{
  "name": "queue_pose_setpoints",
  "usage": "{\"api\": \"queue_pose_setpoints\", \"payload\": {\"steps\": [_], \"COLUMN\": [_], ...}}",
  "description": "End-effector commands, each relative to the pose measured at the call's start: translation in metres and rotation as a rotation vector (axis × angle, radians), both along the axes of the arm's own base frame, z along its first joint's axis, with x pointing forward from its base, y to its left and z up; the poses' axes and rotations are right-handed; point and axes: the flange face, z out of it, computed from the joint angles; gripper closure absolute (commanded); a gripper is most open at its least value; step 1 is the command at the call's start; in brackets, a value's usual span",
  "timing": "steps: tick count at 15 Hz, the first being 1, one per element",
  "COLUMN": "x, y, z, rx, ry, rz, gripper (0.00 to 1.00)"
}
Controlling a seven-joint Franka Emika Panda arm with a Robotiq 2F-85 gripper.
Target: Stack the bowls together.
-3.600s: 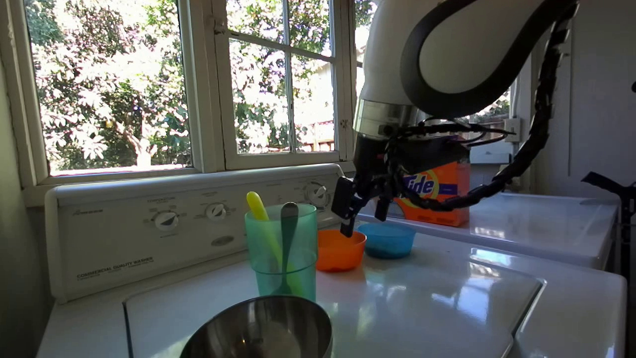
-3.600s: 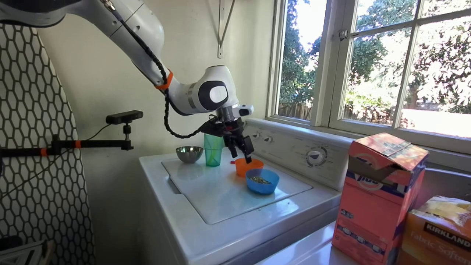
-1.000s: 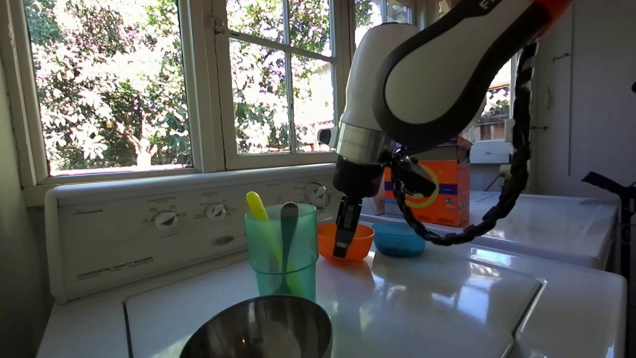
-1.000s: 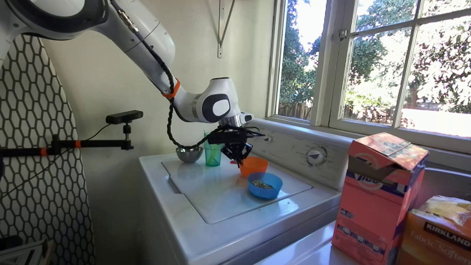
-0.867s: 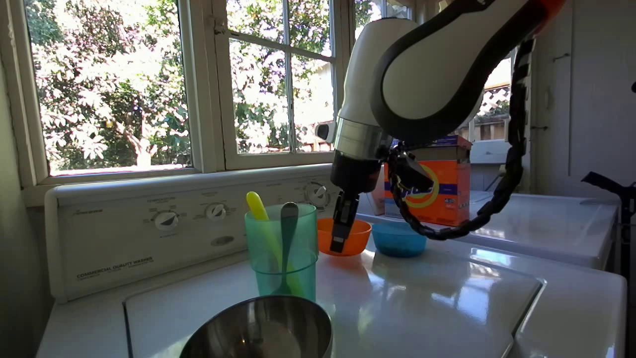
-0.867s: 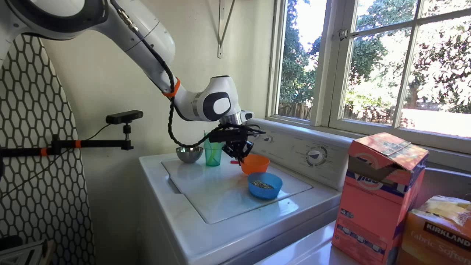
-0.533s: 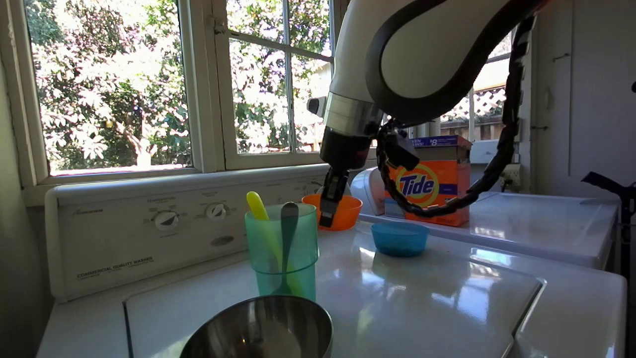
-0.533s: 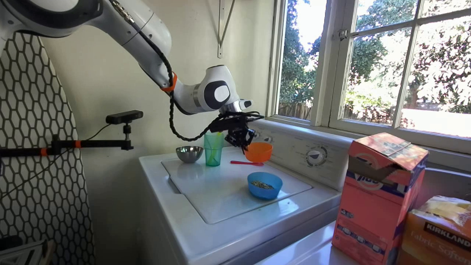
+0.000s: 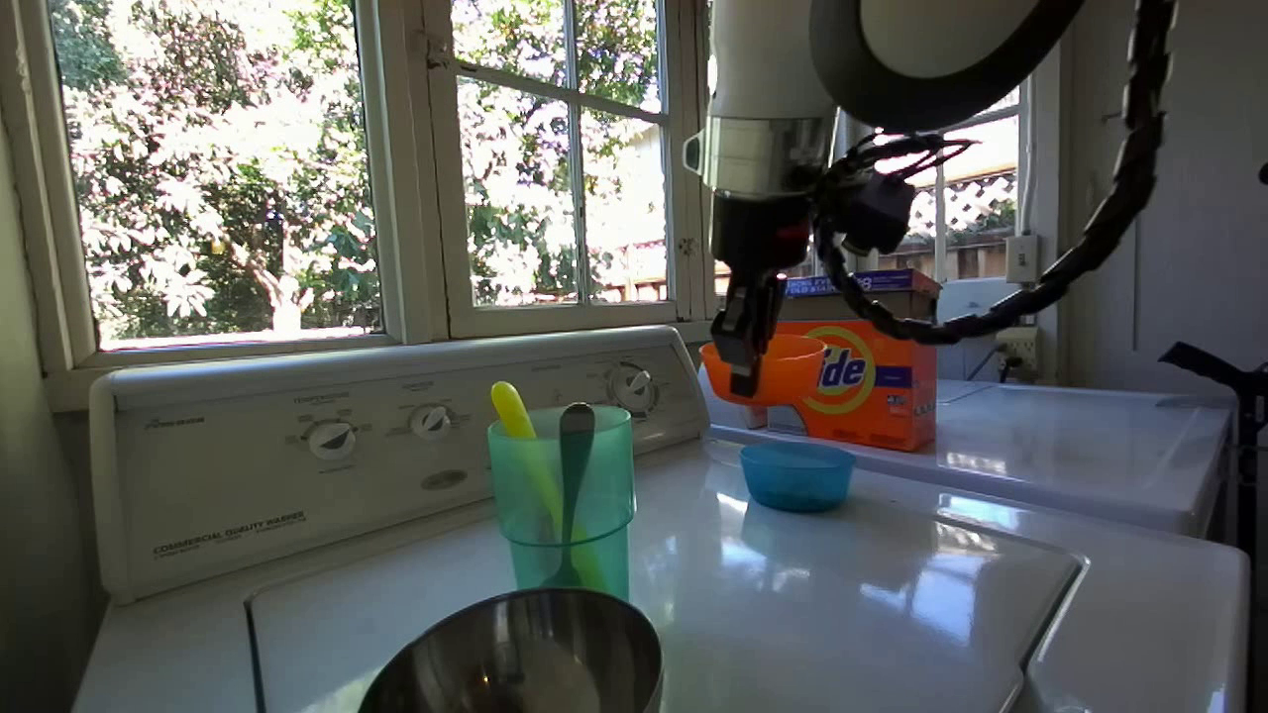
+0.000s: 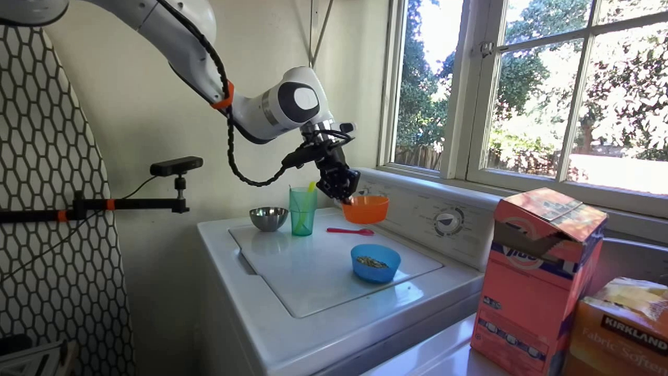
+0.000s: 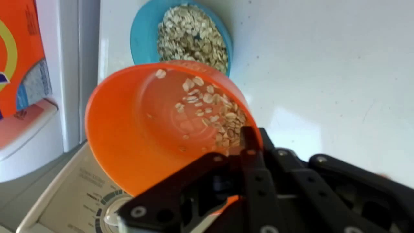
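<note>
My gripper is shut on the rim of the small orange bowl, one finger inside and one outside. In both exterior views this orange bowl hangs above the washer top. It holds some oats, gathered mostly on the gripper's side. Beneath it in an exterior view, the small blue bowl stands upright on the washer. Oats fill part of the blue bowl in the wrist view, where the orange one overlaps its edge. The shiny steel bowl sits apart at the washer's far end.
A translucent green cup with utensils stands near the steel bowl. A red spoon lies on the lid. The washer's control panel rises along the back. A Tide box and a fabric softener box stand beyond the blue bowl.
Some seconds ago the gripper was open above the orange bowl. It has since gripped the rim and lifted the bowl, uncovering the red spoon. The blue bowl shifted slightly earlier.
</note>
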Motion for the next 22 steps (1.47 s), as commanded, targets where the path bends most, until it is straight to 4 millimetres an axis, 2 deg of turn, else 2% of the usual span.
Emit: {"api": "queue_pose_setpoints", "payload": {"steps": [1, 7, 11, 14, 18, 22], "x": [-0.035, -0.045, -0.035, -0.025, -0.016, -0.002], "y": [-0.021, -0.075, -0.093, -0.089, -0.070, -0.058], "z": [-0.007, -0.044, -0.054, -0.049, -0.040, -0.049], "rx": [0.045, 0.134, 0.162, 0.172, 0.182, 0.201], "ry": [0.049, -0.024, -0.072, -0.108, -0.130, -0.116], "rz": [-0.149, -0.386, -0.409, -0.383, -0.322, -0.248], "gripper": [0.99, 0.99, 0.99, 0.99, 0.99, 0.99]}}
